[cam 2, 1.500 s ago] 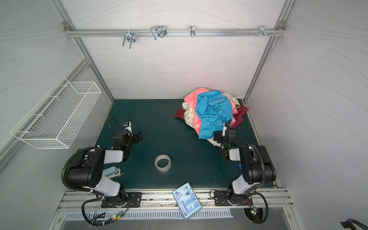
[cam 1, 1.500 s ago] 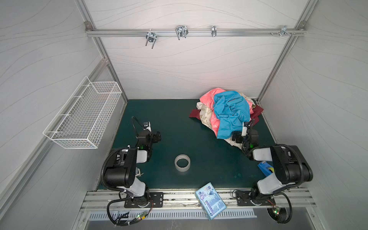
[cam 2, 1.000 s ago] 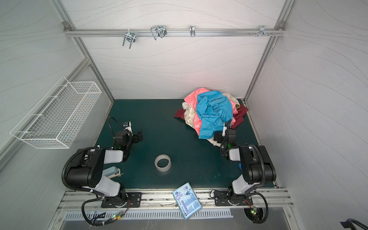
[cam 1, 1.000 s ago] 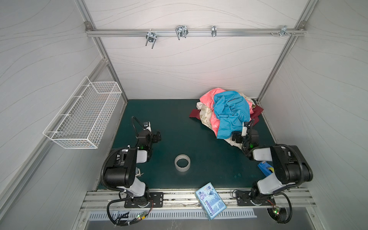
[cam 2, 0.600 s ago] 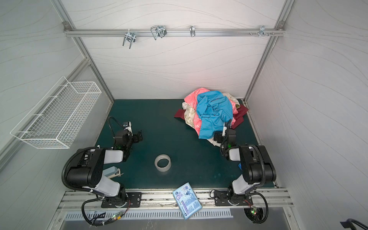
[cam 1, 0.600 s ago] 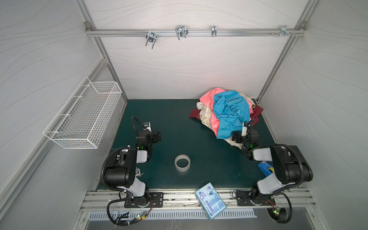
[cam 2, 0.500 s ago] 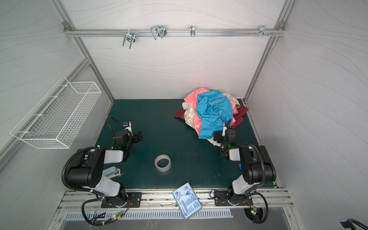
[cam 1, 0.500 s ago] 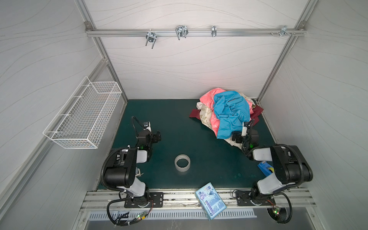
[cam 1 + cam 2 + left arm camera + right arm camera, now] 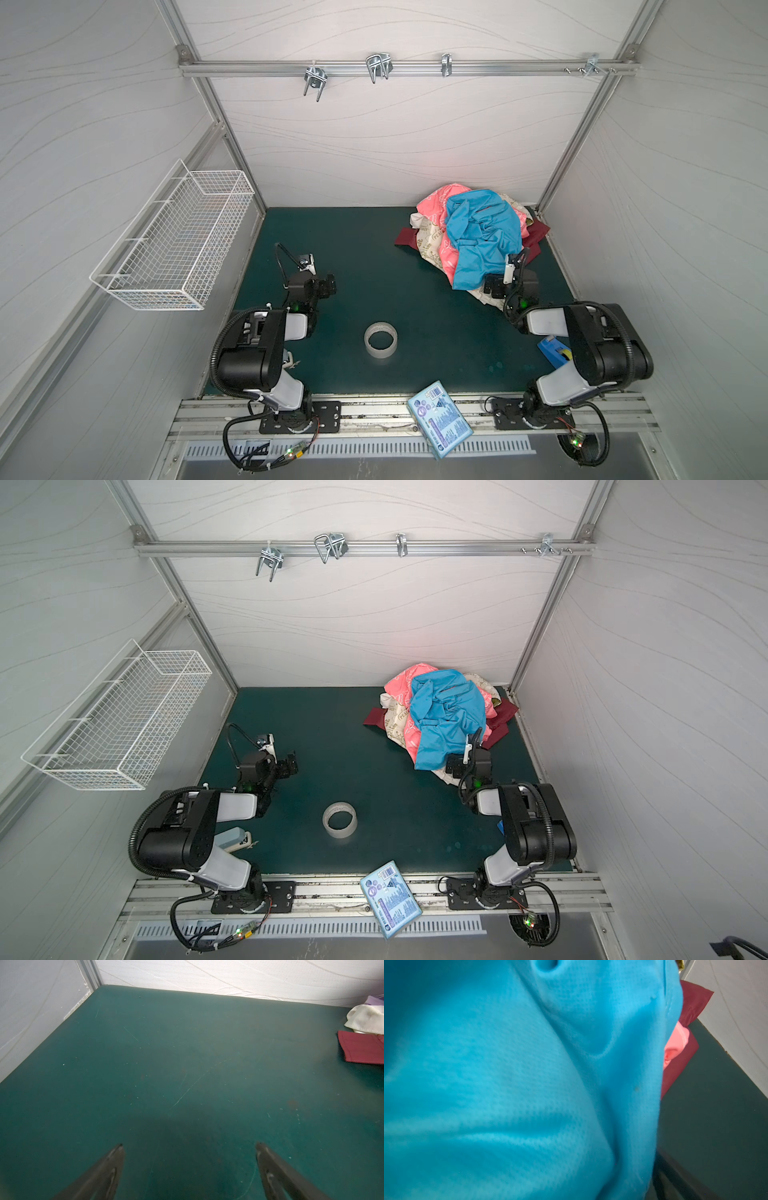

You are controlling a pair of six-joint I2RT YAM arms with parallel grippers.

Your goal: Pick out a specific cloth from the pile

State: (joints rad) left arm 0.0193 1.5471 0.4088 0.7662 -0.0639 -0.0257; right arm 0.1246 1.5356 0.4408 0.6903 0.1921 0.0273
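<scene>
Nothing has shifted. The left claw (image 9: 189, 1144) hangs spread wide and empty over the bare desk (image 9: 374, 249). The coral-pink cloth (image 9: 434, 203) stays in the pile (image 9: 409, 239), mostly under the blue cloth (image 9: 486, 245). The right claw (image 9: 493, 286), fully spread and gripping nothing, remains at the blue cloth's near edge, so the pick looks unstarted.
</scene>
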